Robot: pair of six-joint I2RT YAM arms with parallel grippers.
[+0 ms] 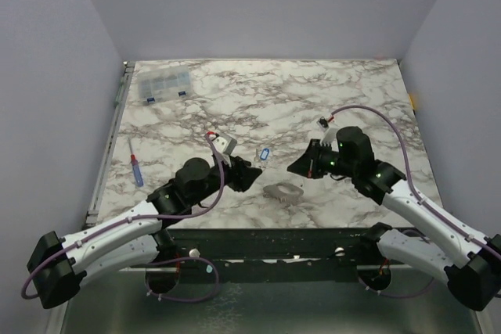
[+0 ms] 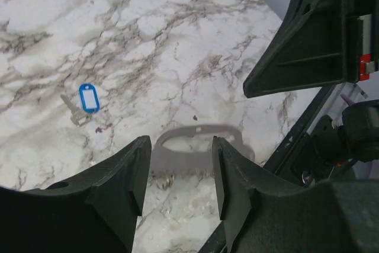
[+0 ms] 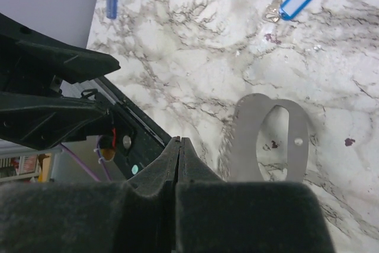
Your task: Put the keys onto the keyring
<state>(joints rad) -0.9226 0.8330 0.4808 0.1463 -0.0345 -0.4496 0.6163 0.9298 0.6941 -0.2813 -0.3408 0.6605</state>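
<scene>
Left claw (image 2: 179,167): jaws apart with nothing between them, hovering high over the marble table (image 2: 177,39).
Keyring (image 2: 198,140): lies flat on the table straight ahead of the left claw, framed in its gap and apparently untouched.
Long axis: runs across the left claw's line of approach, parallel with the span between its fingers (image 2: 133,176). Seen from the right wrist, it runs lengthwise, away from the camera.
Right claw (image 3: 179,149): fingers pressed together, with nothing visible in them. The keyring sits just beside its tip, on the near-edge side rather than dead ahead.
Nearer arm: both tips are close. The left looks better placed, since it is already squared on the ring.
Key (image 2: 72,111): lies with its blue tag (image 2: 89,97) farther up the table, apart from the keyring and not yet threaded.
Coming move: probably the left claw drops and closes across the ring's narrow width.
Far left: a screwdriver (image 1: 136,170) and a clear box (image 1: 163,84), well apart from the work.
</scene>
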